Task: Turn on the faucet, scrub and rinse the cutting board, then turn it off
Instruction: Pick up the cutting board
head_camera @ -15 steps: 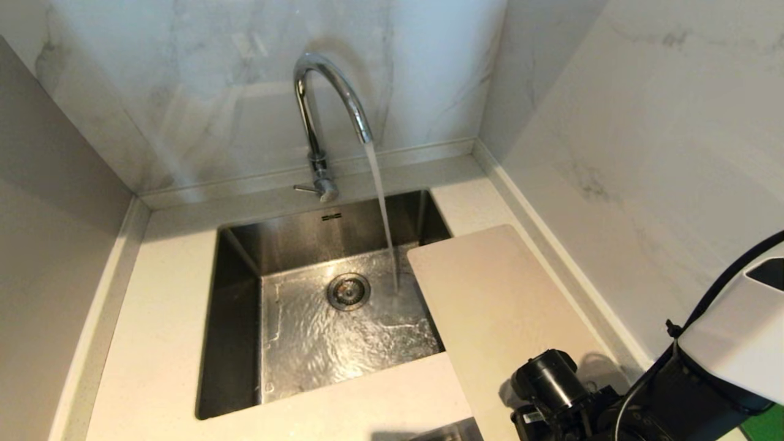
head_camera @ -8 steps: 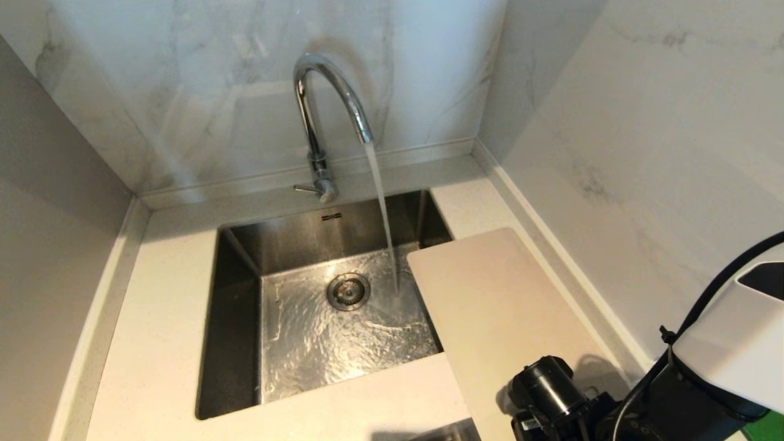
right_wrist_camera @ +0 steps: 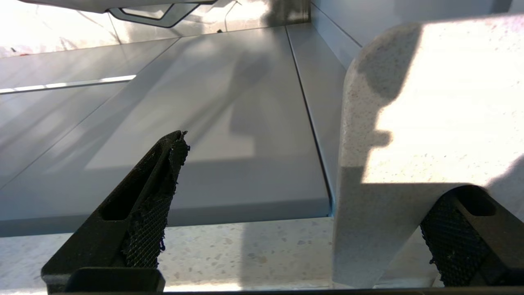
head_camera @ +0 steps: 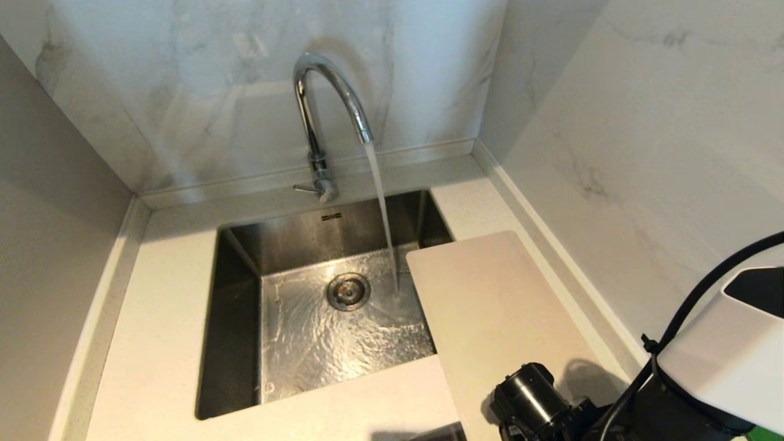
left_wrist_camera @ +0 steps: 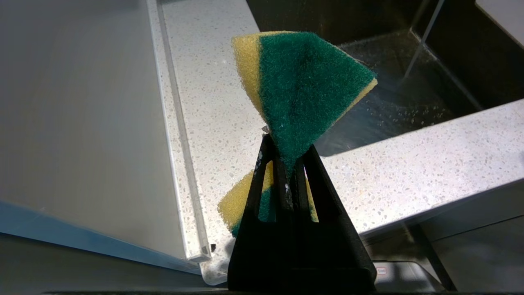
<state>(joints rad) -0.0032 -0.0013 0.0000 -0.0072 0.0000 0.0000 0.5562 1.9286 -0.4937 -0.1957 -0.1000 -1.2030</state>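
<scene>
1. Two claws are in play, and they are doing different jobs. The left claw (left_wrist_camera: 286,172) is squeezed tight on a green and yellow sponge (left_wrist_camera: 303,86), hanging over the speckled worktop (left_wrist_camera: 409,164) near the corner of the sink (head_camera: 239,343).

2. The right claw (right_wrist_camera: 311,213) is standing wide apart at the near end of the cutting board (head_camera: 490,306), gripping nothing as yet – one finger (right_wrist_camera: 151,196) is sitting to one side, the other behind the board's edge.

3. Water is running from the faucet (head_camera: 318,104) and landing on the sink floor just beside the board's far corner, so I judge the turning-on done and the fetching of the board to be the step in hand.

4. The cutting board is lying flat on the worktop at the right of the sink, its far left corner hanging over the basin, not under the stream.

5. To do this well, I would be sliding the claw on until both pads are bracketing the thin edge squarely – a shallow bite on slick plastic is likely to slip.

6. Closing should be firm, since the board is wide and will lever against the pads when lifted.

7. Then it wants carrying toward the stream, face tilted to the sponge, keeping clear of the spout.
</scene>
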